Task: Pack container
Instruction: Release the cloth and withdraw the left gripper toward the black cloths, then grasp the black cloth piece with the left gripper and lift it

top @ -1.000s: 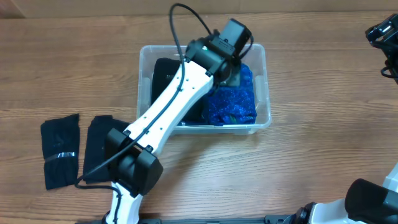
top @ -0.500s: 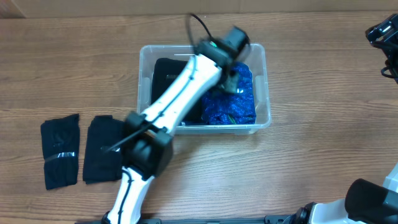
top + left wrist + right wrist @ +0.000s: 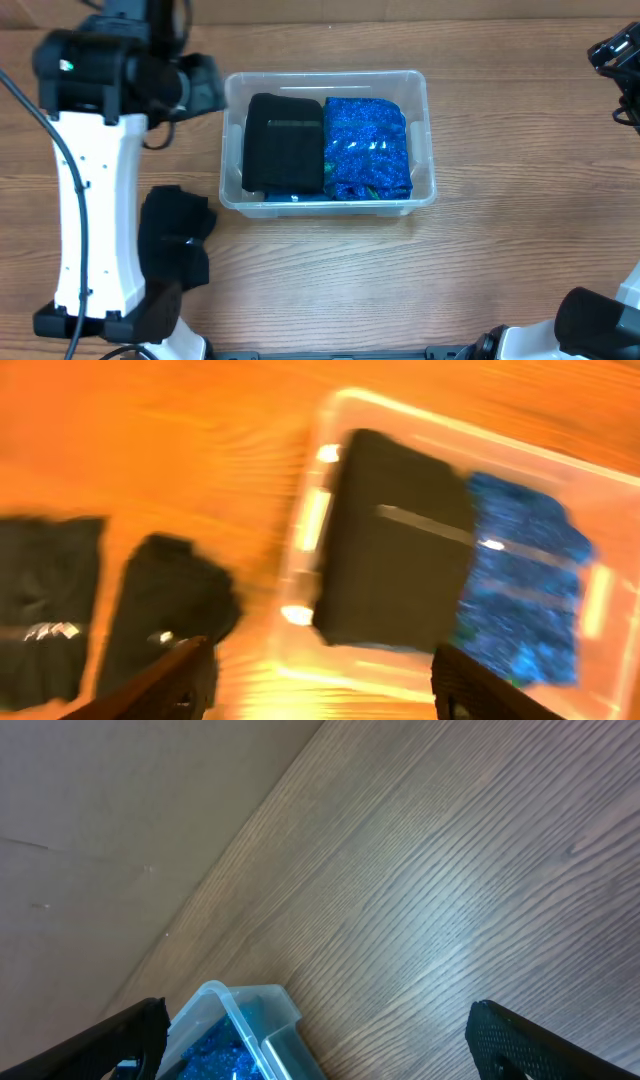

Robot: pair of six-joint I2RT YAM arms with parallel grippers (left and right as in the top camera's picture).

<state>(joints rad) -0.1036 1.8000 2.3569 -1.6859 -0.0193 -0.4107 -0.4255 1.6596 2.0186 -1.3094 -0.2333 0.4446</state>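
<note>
The clear container (image 3: 428, 120) sits mid-table and holds a folded black garment (image 3: 285, 145) on its left side and a blue patterned garment (image 3: 367, 148) on its right. My left gripper (image 3: 325, 690) is open and empty, high over the table to the left of the container (image 3: 305, 520); this view is motion-blurred. Another black garment (image 3: 172, 225) lies on the table under my left arm. Up at the far right, my right gripper (image 3: 320, 1045) is open and empty, with a corner of the container (image 3: 240, 1010) and some blue garment (image 3: 215, 1045) below it.
In the left wrist view, two black folded garments (image 3: 165, 610) (image 3: 40, 610) lie on the wood to the left of the container. My white left arm (image 3: 95, 200) stretches along the table's left side. The right arm's base (image 3: 600, 320) is at the lower right.
My left arm has swung out of the container to its left and its jaws have opened. The blue garment stays inside, beside the black one. The right arm has not moved.
</note>
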